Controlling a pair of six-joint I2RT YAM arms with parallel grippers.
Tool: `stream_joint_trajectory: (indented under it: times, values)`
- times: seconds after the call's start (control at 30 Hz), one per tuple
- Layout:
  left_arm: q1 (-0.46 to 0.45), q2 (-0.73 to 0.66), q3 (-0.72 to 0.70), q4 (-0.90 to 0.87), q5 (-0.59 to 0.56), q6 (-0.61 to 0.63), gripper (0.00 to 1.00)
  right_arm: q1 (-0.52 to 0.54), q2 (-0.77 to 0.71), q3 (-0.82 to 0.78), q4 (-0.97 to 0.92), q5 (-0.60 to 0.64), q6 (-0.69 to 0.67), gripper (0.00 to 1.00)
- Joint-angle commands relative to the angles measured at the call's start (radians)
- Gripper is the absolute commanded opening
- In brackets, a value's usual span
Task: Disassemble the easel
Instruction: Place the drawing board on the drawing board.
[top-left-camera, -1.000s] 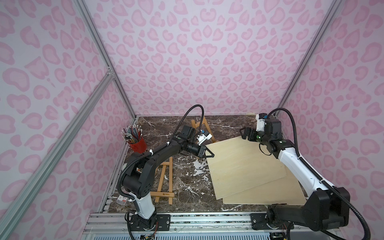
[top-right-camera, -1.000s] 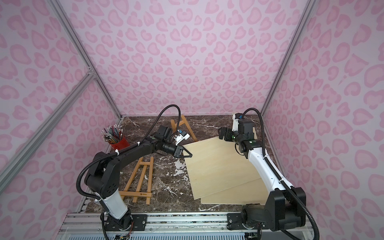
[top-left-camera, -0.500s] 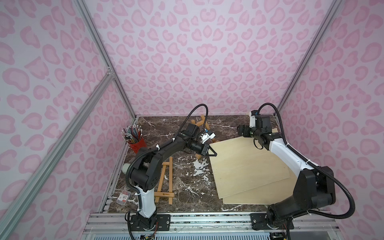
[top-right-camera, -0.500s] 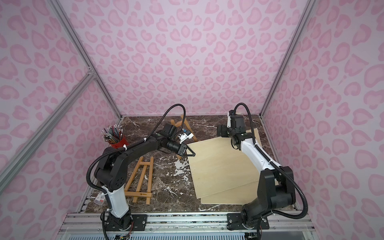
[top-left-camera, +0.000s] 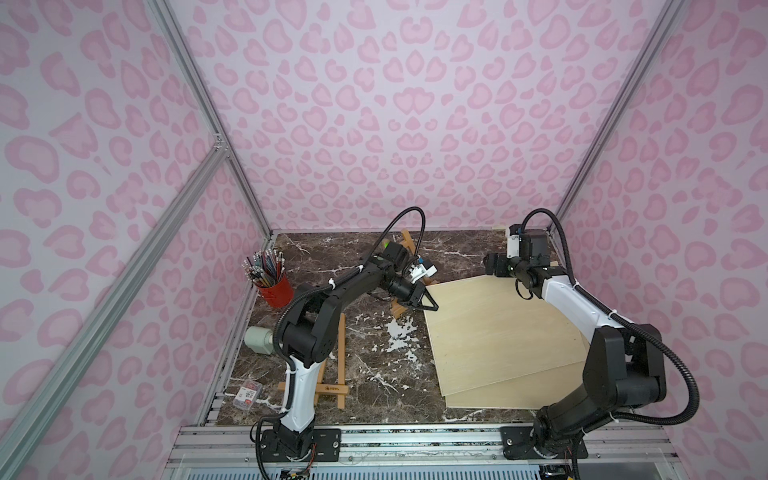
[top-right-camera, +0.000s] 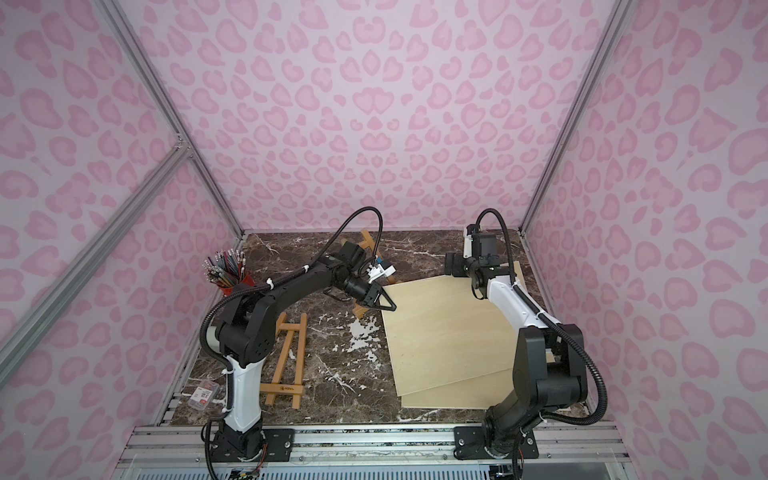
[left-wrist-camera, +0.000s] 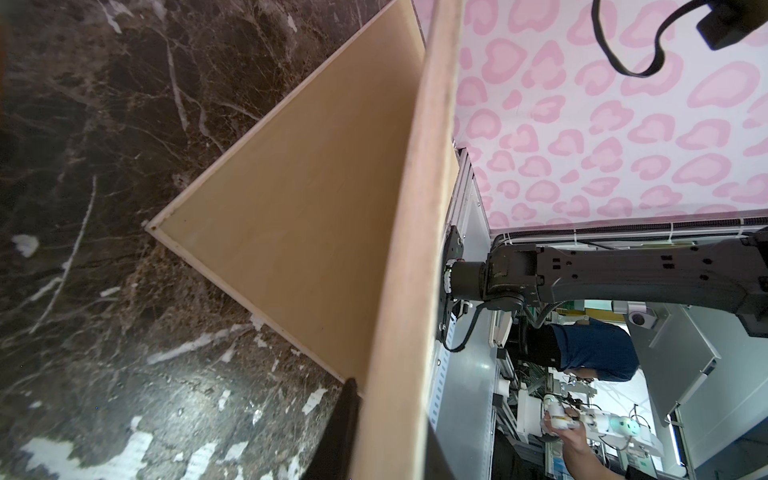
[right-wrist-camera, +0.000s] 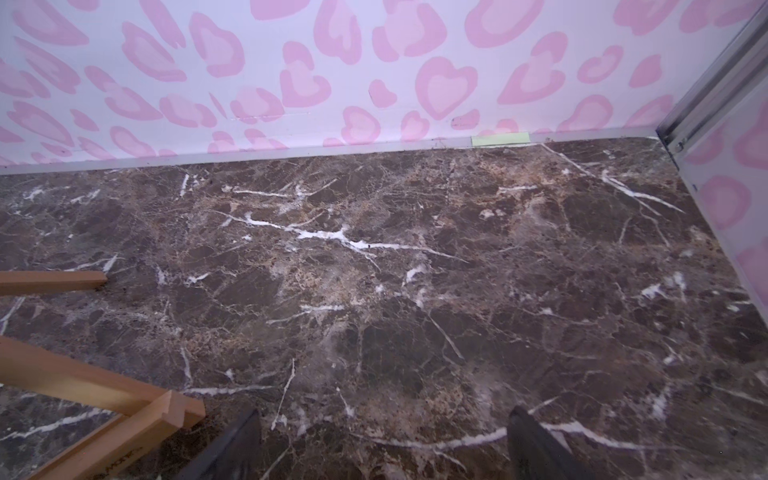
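Board (top-left-camera: 498, 332) is pinched at its far-left corner by left gripper (top-left-camera: 432, 306), just right of the far-middle easel (top-left-camera: 407, 244); right gripper (right-wrist-camera: 382, 432) is spread, empty; next, prob., board is let go & easel grabbed.

Left tool (top-left-camera: 433, 308) pinched closed, right tool (right-wrist-camera: 386, 446) spread wide.

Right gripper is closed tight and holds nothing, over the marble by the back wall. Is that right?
Not quite: the right gripper is open, not closed tight. The right wrist view shows its two fingers well apart, with only marble between them. The rest holds: it grips nothing, over the marble by the back wall.
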Motion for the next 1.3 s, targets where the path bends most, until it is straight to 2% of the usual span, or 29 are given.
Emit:
stream_joint_trajectory:
  times: [0.0,0.43,0.57,0.7,0.93,1.03,1.27]
  values:
    - [-0.011,0.041,0.047,-0.076,-0.374,0.092,0.02,-0.003,0.0,-0.036,-0.162,-0.036,0.024,0.93]
    - [-0.041,0.163,0.192,-0.161,-0.392,0.112,0.02,-0.007,-0.083,-0.104,-0.215,-0.068,0.037,0.92]
    - [-0.054,0.196,0.203,-0.161,-0.404,0.106,0.02,-0.026,-0.138,-0.103,-0.234,-0.076,0.053,0.95]
    - [-0.063,0.213,0.2,-0.155,-0.417,0.099,0.02,-0.092,-0.22,-0.137,-0.234,-0.079,0.072,0.98]
    - [-0.068,0.25,0.236,-0.182,-0.455,0.114,0.02,-0.287,-0.393,-0.338,-0.127,-0.113,0.146,0.98]
    - [-0.083,0.288,0.288,-0.225,-0.469,0.134,0.02,-0.299,-0.459,-0.393,-0.089,-0.112,0.169,0.98]
    - [-0.097,0.344,0.341,-0.265,-0.482,0.153,0.02,-0.303,-0.458,-0.382,-0.131,-0.153,0.163,0.98]
